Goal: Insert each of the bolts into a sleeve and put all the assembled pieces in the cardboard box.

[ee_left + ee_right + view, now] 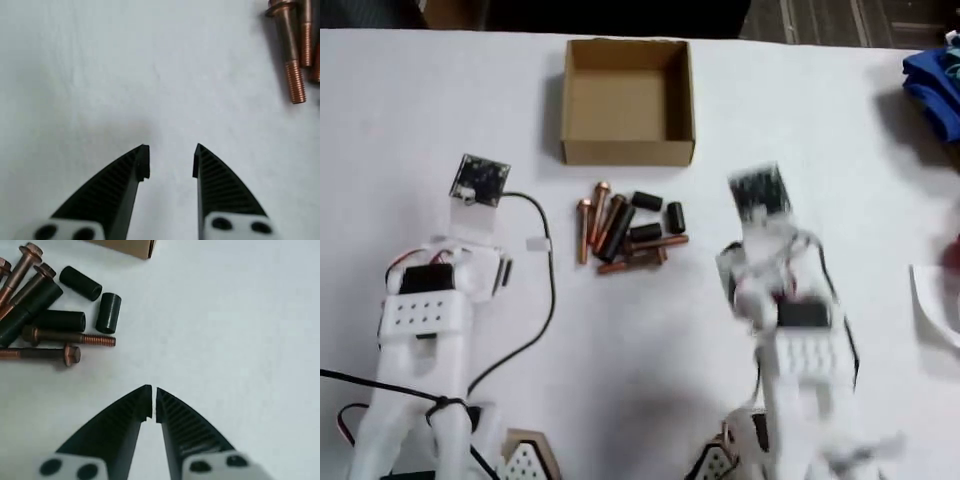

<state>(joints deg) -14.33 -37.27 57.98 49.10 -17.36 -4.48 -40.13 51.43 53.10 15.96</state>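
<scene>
White table [800, 110] fills the high view. Cardboard box [628, 153] sits open-topped at the far middle of it.

Left arm [420, 318] stands on the near side of the box, off toward its left corner. Right arm [802, 345] stands on the near side too, off toward the right corner. Blue cloth [935, 85] lies well to the right of the box, at the table edge.

Left gripper [171, 162] hangs over bare table with a moderate gap between the tips and holds nothing. Some bolt shanks lie just beyond it, on the side toward the box. Right gripper [154, 402] is narrow - tips almost together with only a thin slit, nothing between them. It also hangs over bare table.

Task parts lie loose in one pile just in front of the box's front wall, between the two arms. Black sleeves [646, 201] lie in the half of the pile below the box's right part. Copper bolts [584, 232] lie mostly below the middle of the front wall, several lying side by side and others crossing under the sleeves. One bolt sits against a long sleeve - whether it is inside cannot be told.
</scene>
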